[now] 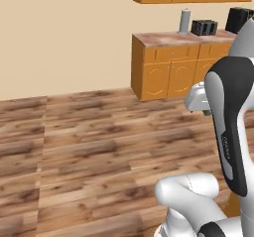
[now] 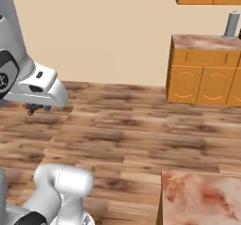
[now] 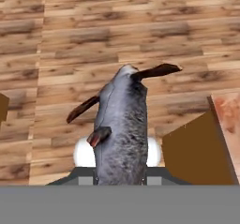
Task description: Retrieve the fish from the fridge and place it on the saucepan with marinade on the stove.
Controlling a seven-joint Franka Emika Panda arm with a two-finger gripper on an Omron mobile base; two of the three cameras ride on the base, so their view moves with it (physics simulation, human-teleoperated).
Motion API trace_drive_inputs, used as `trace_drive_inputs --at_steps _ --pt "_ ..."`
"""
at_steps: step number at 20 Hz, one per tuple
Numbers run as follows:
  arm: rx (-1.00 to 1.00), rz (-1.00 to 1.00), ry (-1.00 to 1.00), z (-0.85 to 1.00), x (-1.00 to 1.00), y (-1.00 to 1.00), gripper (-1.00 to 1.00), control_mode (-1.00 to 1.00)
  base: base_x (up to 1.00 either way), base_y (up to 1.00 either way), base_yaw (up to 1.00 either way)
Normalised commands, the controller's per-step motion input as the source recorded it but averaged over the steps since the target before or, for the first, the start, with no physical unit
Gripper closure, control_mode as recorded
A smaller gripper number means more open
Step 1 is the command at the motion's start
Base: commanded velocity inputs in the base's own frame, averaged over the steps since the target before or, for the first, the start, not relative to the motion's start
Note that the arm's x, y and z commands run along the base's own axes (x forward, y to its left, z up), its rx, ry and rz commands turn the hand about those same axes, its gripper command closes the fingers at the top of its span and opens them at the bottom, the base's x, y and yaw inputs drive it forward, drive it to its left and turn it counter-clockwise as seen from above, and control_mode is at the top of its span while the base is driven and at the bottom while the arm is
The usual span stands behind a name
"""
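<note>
Above the wooden floor (image 3: 56, 40): gripper (image 3: 119, 171) clamped on the fish (image 3: 122, 129), long axis pointing straight outward along the fingers.

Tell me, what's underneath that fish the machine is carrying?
Below the fish lies wooden floor, with a counter corner beside. The floor directly beneath its body is hidden.

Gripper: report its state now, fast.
Gripper: shut on the fish, carried above the wooden floor.
</note>
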Motion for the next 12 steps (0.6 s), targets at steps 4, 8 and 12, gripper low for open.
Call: trace_drive_inputs --at_steps 4,8,12 --pt "0.00 0.00 0.00 0.00 0.00 0.00 1.00 1.00 1.00 0.31 -0.03" --pt "0.00 0.00 0.00 0.00 0.00 0.00 1.00 1.00 1.00 0.35 -0.06" --pt "0.00 0.00 0.00 0.00 0.00 0.00 1.00 1.00 1.00 0.34 -0.10"
